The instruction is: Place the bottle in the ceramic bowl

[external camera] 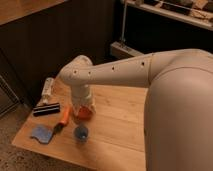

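Note:
The pale bottle [47,90] lies at the far left edge of the wooden table [120,120], apart from the arm. The red-orange ceramic bowl [85,113] sits near the table's middle left, and the white wrist hides most of it. My gripper [82,104] points straight down right over the bowl, well to the right of the bottle. It is open and holds nothing.
A black bar [46,109] lies just in front of the bottle. An orange-handled tool [64,118] rests left of the bowl. A small blue cup [81,133] stands in front of the bowl, and a blue cloth [41,133] lies near the front left corner. Dark panelling rises behind the table.

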Robot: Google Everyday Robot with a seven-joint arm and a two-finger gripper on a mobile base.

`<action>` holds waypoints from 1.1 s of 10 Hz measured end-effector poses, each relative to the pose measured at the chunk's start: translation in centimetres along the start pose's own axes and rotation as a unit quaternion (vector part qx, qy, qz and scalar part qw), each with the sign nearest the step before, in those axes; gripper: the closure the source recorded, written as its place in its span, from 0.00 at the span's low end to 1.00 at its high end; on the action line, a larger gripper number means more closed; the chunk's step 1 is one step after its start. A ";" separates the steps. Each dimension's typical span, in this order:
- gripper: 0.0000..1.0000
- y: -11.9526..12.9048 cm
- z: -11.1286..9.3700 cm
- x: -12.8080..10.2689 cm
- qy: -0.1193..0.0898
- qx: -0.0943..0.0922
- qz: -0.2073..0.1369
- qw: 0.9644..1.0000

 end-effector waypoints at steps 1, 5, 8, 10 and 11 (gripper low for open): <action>0.35 0.0 0.0 0.0 0.000 0.000 0.000 1.000; 0.35 0.0 0.0 0.0 0.000 0.000 0.000 1.000; 0.35 2.0 -0.3 -2.8 -0.006 0.000 -0.005 1.000; 0.35 4.9 0.0 -6.6 -0.015 0.007 -0.023 1.000; 0.35 7.4 0.2 -9.5 -0.022 0.014 -0.040 0.999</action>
